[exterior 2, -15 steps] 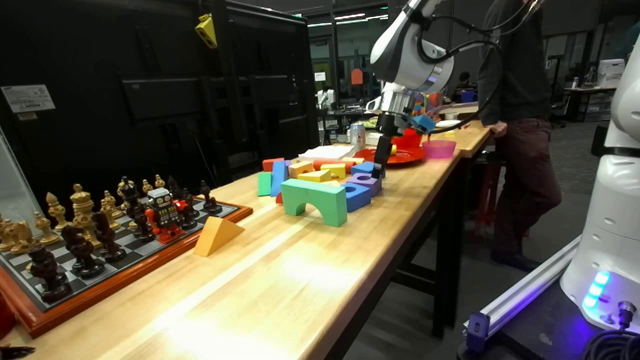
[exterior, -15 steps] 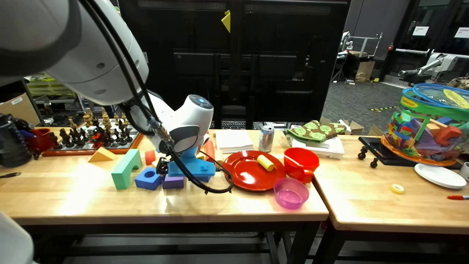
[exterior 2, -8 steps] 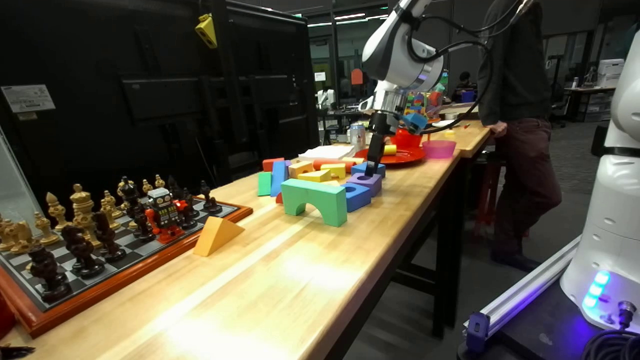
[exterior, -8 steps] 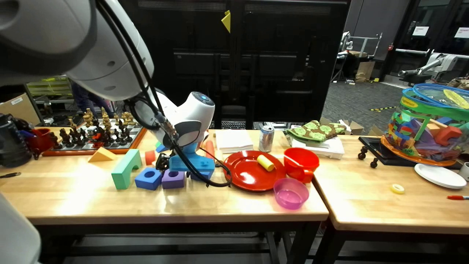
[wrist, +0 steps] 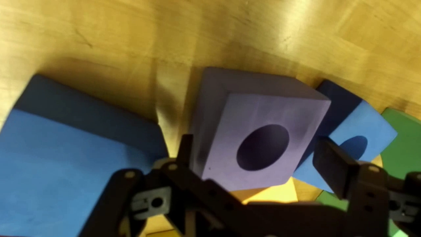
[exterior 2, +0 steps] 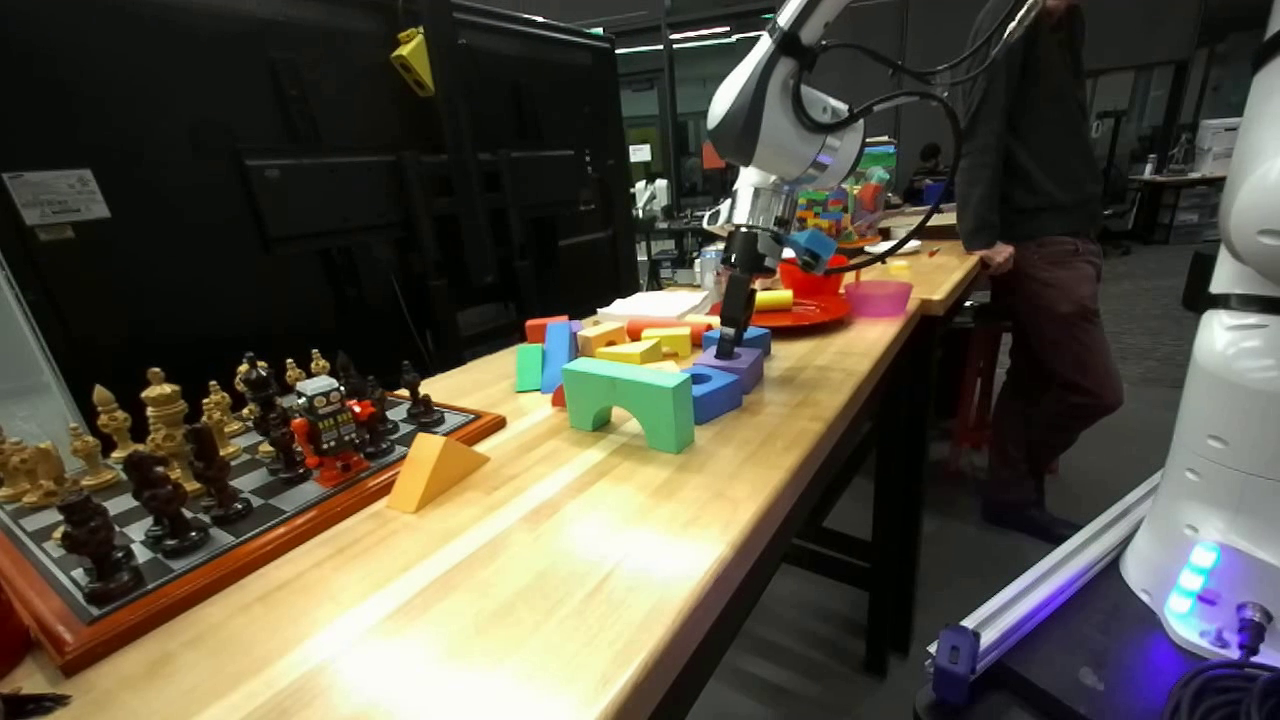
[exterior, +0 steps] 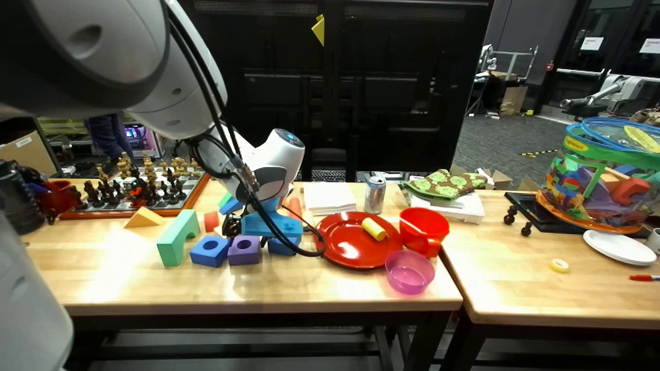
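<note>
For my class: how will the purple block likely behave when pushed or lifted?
The purple block probably won't roll: its visible sides are flat. Its matte surface hints at foam, so it may be light. Pushed toward the blue block almost against it, it would likely nudge that too.

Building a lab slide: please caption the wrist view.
Open gripper at a purple block with a round hole, flanked by blue blocks.

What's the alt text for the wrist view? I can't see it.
The open gripper has its fingers on either side of a purple block with a round hole. A blue block lies left; a holed blue block and a green piece lie right, on a wooden table.
</note>
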Motion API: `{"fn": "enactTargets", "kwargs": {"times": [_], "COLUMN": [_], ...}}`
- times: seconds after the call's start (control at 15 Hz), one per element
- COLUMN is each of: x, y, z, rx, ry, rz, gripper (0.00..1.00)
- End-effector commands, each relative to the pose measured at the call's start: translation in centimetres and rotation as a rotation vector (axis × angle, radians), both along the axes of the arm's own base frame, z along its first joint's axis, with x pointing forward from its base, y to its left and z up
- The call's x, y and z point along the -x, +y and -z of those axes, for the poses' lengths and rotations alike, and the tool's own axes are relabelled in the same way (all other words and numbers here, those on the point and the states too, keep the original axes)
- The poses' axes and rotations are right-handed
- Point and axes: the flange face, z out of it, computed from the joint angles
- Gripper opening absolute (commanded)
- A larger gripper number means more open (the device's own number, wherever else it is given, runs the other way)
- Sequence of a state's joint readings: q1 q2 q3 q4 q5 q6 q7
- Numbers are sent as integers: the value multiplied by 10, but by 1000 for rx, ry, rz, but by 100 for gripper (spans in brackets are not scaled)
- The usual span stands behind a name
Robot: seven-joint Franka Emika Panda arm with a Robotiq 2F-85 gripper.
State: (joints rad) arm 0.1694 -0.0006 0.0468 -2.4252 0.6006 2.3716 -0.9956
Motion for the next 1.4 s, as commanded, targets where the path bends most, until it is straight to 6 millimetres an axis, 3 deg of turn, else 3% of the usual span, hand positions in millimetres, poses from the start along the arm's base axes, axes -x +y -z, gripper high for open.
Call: {"fn": "enactTargets", "kwargs": {"times": [0.0,0.07,0.27,0.53,0.67,1.0,1.07,1.33], "x": [-1,-1,0,-1,-2,-2,-2,2], "y": [-3,-5,-8,-12,-13,-15,-15,-12], "z": [0,0,-3,-4,-5,-4,-4,-7], "rx": [-10,-9,-12,-12,-10,-8,-7,1], "ry": [6,5,-3,-3,-2,11,10,1], "rz": [-16,-14,-12,-14,-15,-19,-22,-39], "gripper": [84,79,82,63,41,2,6,6]}}
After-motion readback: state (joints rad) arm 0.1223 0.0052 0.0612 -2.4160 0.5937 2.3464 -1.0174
